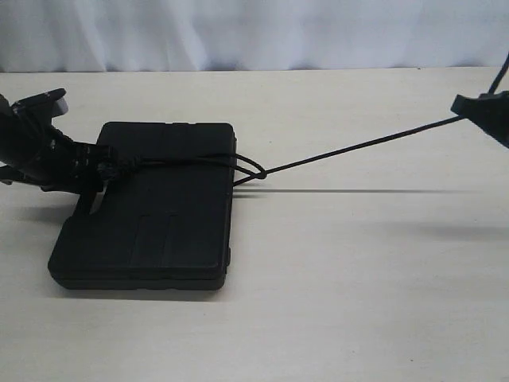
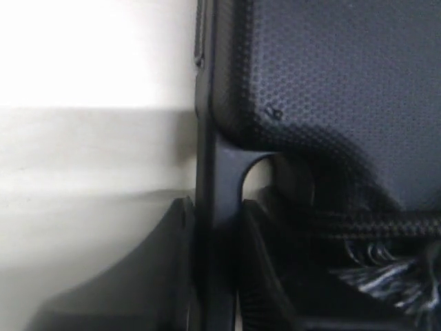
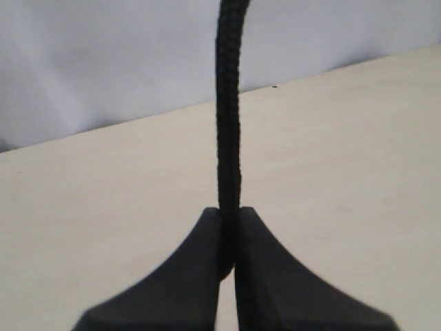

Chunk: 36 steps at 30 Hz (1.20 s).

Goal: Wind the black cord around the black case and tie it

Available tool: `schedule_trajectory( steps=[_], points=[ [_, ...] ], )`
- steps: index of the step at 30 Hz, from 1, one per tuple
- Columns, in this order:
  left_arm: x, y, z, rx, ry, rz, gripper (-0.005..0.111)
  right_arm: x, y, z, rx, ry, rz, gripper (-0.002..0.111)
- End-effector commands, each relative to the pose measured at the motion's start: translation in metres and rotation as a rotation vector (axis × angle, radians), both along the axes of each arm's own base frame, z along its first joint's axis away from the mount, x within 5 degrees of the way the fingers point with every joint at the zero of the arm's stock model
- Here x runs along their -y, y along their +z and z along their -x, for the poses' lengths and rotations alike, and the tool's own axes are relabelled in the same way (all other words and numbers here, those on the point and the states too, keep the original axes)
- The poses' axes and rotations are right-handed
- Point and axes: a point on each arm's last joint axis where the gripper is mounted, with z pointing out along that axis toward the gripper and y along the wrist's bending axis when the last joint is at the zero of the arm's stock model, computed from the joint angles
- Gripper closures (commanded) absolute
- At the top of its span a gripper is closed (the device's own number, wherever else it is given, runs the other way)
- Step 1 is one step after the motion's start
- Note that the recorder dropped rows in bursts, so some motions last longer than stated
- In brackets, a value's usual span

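The black case [image 1: 151, 231] lies flat on the table, left of centre. The black cord [image 1: 358, 147] crosses its lid near the far end and loops at the case's right edge. From there it runs taut up to my right gripper [image 1: 477, 111], which is shut on it above the table at the far right. The right wrist view shows the cord [image 3: 229, 103] pinched in that gripper [image 3: 231, 221]. My left gripper [image 1: 99, 171] is at the case's left edge. Its jaws close on the moulded handle bar [image 2: 220, 172] of the case [image 2: 331, 83]. A frayed cord tuft [image 2: 386, 276] lies beside it.
The pale table [image 1: 358, 278] stretches to the right and front of the case. A white curtain [image 1: 254, 32] hangs behind the far edge.
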Motion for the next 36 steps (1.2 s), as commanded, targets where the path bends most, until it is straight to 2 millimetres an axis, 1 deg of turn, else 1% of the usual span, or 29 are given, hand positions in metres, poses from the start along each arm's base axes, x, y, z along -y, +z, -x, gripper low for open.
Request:
schedule_trajectory(
  steps=[1,3,4,5,8,12,15,24,27,30,32,33,36],
  points=[
    [-0.01,0.015,-0.002,0.082,0.042,-0.038,0.107,0.027,0.002,0.006,0.001,-0.106,-0.004,0.104],
    [-0.01,0.021,-0.003,0.102,0.044,-0.043,0.107,0.03,0.0,0.006,-0.008,-0.118,-0.006,0.104],
    [-0.01,0.028,-0.002,0.128,0.047,-0.048,0.107,0.03,-0.004,0.006,-0.021,-0.115,-0.002,0.104],
    [-0.01,0.032,-0.002,0.14,0.048,-0.05,0.107,0.031,-0.006,0.005,-0.028,-0.117,-0.003,0.104],
    [-0.011,0.037,-0.003,0.16,0.052,-0.056,0.107,0.032,-0.013,0.004,-0.051,-0.122,0.005,0.104],
    [-0.012,0.037,-0.004,0.17,0.063,-0.062,0.107,0.036,-0.022,0.003,-0.09,-0.139,0.06,0.104],
    [-0.011,0.037,-0.004,0.169,0.076,-0.05,0.107,0.038,-0.025,0.003,-0.098,-0.158,0.051,0.104],
    [-0.01,0.037,-0.002,0.153,0.066,-0.038,0.107,0.038,-0.024,0.003,-0.091,-0.157,0.057,0.104],
    [-0.009,0.037,-0.003,0.157,0.094,-0.014,0.107,0.037,-0.025,0.004,-0.103,-0.156,0.055,0.103],
    [-0.006,0.037,-0.004,0.161,0.083,-0.017,0.106,0.037,-0.025,0.004,-0.106,-0.156,0.054,0.095],
    [-0.002,0.036,-0.004,0.164,0.063,-0.024,0.106,0.037,-0.025,0.004,-0.106,-0.156,0.054,0.086],
    [0.002,0.037,-0.006,0.177,0.053,-0.035,0.101,0.037,-0.025,0.004,-0.106,-0.157,0.052,0.08],
    [0.006,0.037,-0.008,0.204,0.04,-0.055,0.089,0.037,-0.025,0.004,-0.105,-0.16,0.046,0.067]
  ],
)
